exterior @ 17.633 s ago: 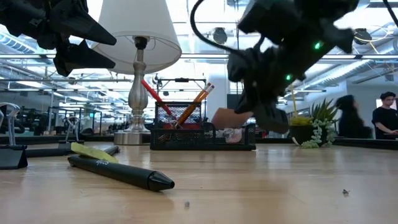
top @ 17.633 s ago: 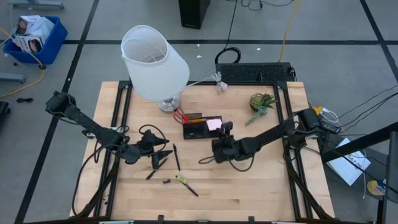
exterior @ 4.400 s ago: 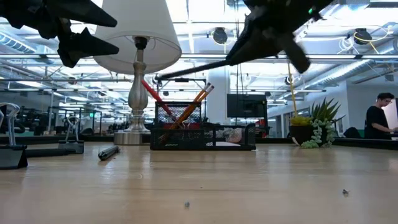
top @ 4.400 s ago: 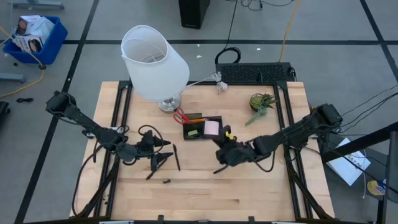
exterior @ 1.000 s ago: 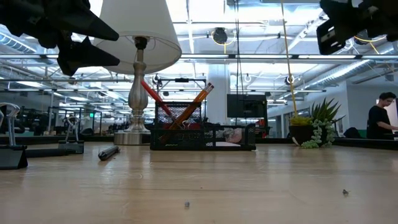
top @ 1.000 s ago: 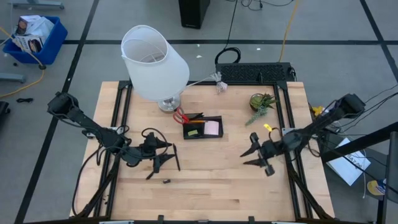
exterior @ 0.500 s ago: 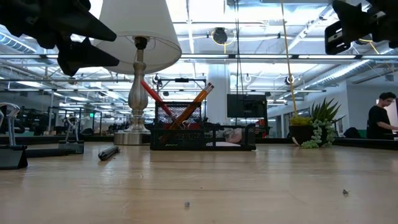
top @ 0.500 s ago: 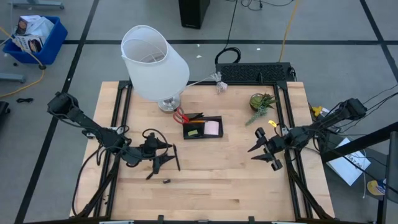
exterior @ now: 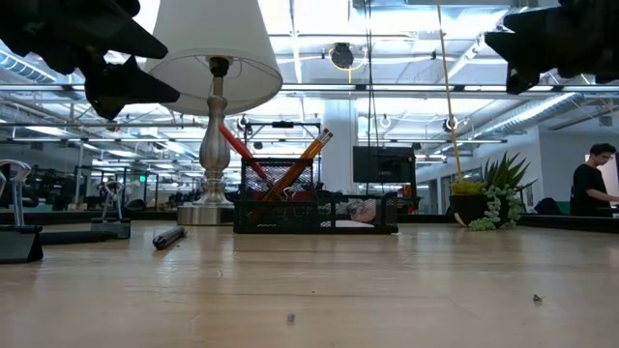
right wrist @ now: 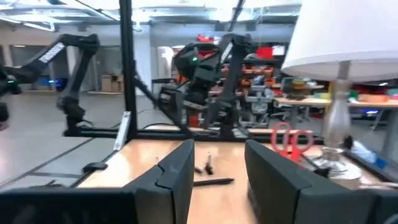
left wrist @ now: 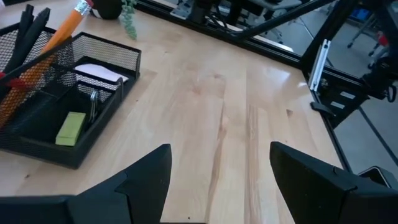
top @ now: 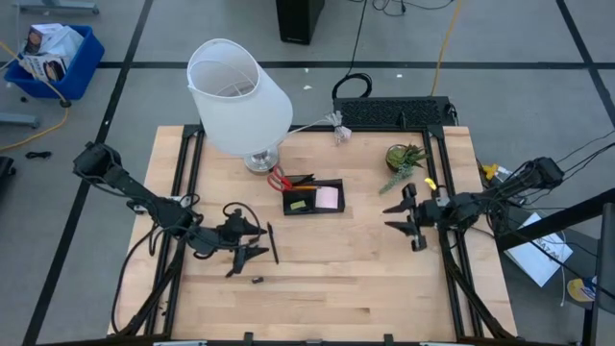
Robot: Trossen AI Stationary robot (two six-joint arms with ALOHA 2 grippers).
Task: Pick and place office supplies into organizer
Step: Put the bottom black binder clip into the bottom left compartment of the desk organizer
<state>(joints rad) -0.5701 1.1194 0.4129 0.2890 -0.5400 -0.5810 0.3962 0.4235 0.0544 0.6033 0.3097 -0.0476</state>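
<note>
- Black mesh organizer [top: 312,197] sits mid-table, between the two grippers, just in front of the lamp base [top: 260,161].
- Inside it: pink sticky-note pad [top: 329,195] in the wider compartment, yellow-green block [left wrist: 70,127] lying flat beside it, orange pencil [left wrist: 59,38] leaning upright in the mesh cup at the back, red-handled scissors [top: 280,179] standing at the lamp-side corner.
- Left gripper [top: 252,241] hovers above the table on the organizer's near-left side, jaws spread wide, nothing between them.
- One black pen [top: 272,242] lies on the wood just beside the left gripper's fingertips; a second dark pen [top: 233,268] lies just below them; a tiny black bit [top: 258,280] lies nearer the table's front edge.
- Right gripper [top: 404,219] is raised off the table, well apart from the organizer on its right, jaws spread and empty, pointing toward the organizer.
- Small potted plant [top: 405,159] stands just behind the right gripper.
- White lampshade [top: 237,94] overhangs the table's back-left part.
- A person [exterior: 594,186] shows in the room beyond, in the low view.
</note>
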